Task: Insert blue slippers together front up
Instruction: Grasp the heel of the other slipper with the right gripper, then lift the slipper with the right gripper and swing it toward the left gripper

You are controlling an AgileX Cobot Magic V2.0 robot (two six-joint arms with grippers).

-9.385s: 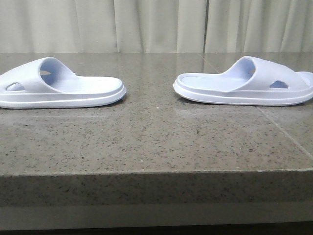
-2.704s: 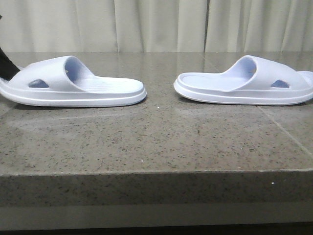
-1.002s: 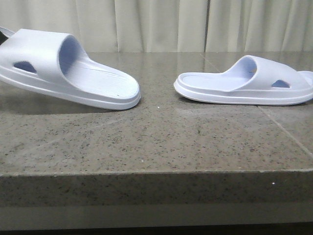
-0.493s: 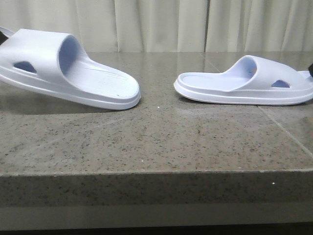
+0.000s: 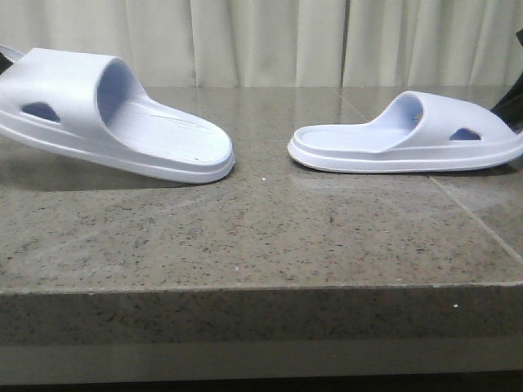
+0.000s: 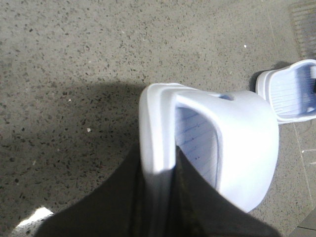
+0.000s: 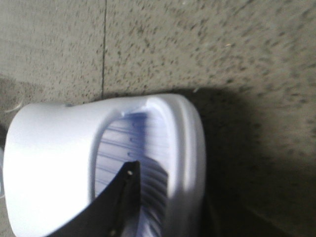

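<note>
Slippers first, from my left side across. My left gripper (image 6: 159,197) is clamped on the toe-end rim of the left slipper (image 5: 114,114), one dark finger (image 6: 113,202) outside the sole edge and the other inside the footbed under the strap. In the front view that slipper hangs tilted above the stone table (image 5: 245,237), its strap end raised at the far left and its heel end dipping toward the middle, where it looks to touch or nearly touch the surface. A shadow lies under the raised part.

Between the two slippers runs a bare strip of speckled stone, so the heels face each other but stay apart.

On my right side, the right slipper (image 5: 409,139) lies almost flat on the table, strap toward the far right. My right gripper (image 7: 163,207) has one dark finger (image 7: 118,202) inside the footbed beneath the strap; the other finger sits outside the sole edge in shadow. I cannot tell whether these jaws are pressed shut on the rim or only straddle it.
</note>
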